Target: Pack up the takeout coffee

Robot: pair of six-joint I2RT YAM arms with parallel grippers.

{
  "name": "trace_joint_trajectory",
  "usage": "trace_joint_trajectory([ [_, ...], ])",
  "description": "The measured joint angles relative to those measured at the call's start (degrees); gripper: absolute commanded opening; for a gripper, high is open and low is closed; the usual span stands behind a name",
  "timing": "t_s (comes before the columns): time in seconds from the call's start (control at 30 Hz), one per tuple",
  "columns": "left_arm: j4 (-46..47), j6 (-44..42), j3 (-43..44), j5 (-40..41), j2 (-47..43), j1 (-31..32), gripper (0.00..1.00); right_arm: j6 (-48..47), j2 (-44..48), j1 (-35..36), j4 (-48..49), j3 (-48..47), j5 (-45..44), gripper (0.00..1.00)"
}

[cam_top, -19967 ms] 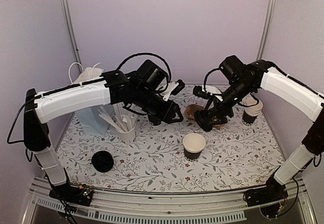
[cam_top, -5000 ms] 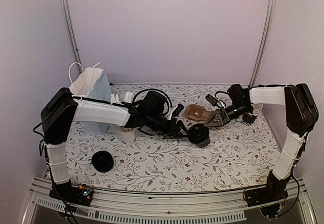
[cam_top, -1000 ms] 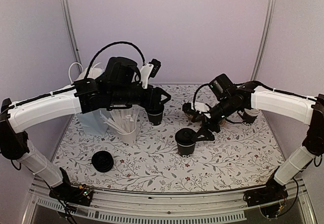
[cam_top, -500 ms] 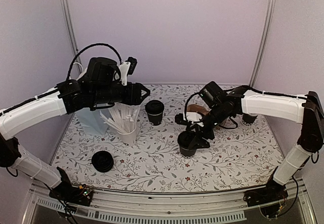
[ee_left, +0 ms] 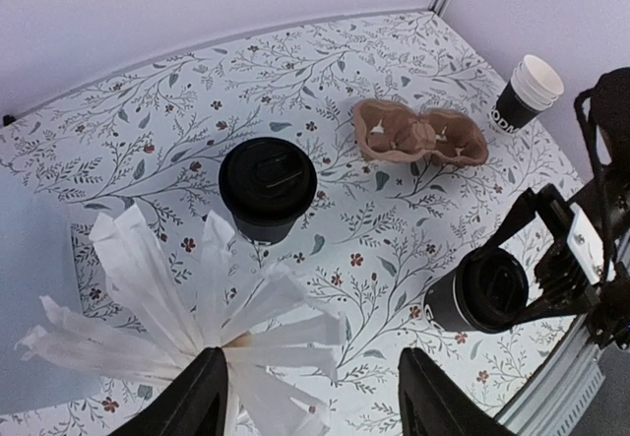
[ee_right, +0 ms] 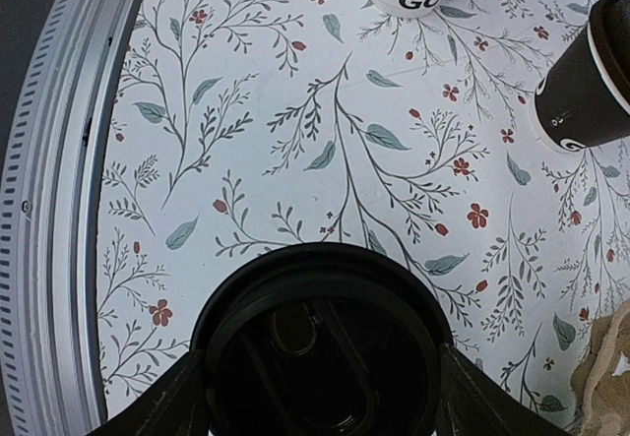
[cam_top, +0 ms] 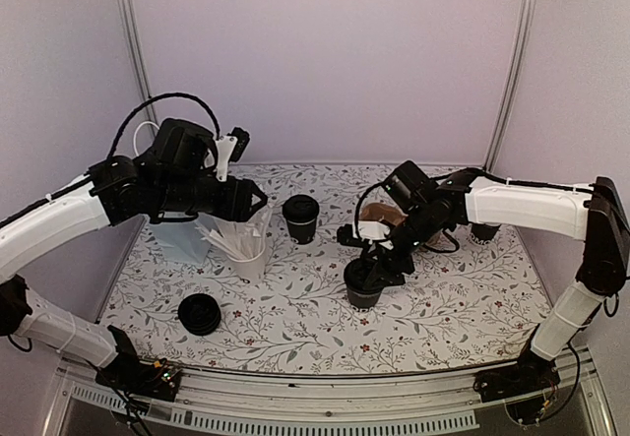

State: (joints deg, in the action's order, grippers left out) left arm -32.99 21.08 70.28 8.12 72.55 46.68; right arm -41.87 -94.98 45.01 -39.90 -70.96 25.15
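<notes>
Leafy flower prints cover the counter (cam_top: 463, 303). From above, we see the takeout coffee (cam_top: 362, 288) standing near the middle, the right hand (cam_top: 368, 271) around its top. The left hand (cam_top: 258, 200) hangs above the white straws (cam_top: 234, 241). From the left wrist, its fingers (ee_left: 209, 397) are apart and hold nothing; a second lidded cup (ee_left: 267, 185) stands beyond the straws. From the right wrist, fingers (ee_right: 182, 402) sit on both sides of the takeout coffee (ee_right: 320, 347), but we cannot tell if they squeeze it.

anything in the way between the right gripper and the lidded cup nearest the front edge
Nothing visible does. The right gripper straddles the lidded coffee cup, one finger on each side of its lid; whether they press on it is unclear.
</notes>
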Motion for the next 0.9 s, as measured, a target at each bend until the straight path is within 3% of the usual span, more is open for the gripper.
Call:
trace_joint_trajectory([
  [0.37,-8.4,-6.3,-5.5,-8.0,-7.4,3.0,0.39,2.3,1.4,0.0,0.4,0.9,-2.8,0.65],
  [0.9,-17.8,-16.5,-1.5,1.7,8.3,5.7,0.37,3.8,1.4,0.0,0.4,1.0,-3.0,0.65],
])
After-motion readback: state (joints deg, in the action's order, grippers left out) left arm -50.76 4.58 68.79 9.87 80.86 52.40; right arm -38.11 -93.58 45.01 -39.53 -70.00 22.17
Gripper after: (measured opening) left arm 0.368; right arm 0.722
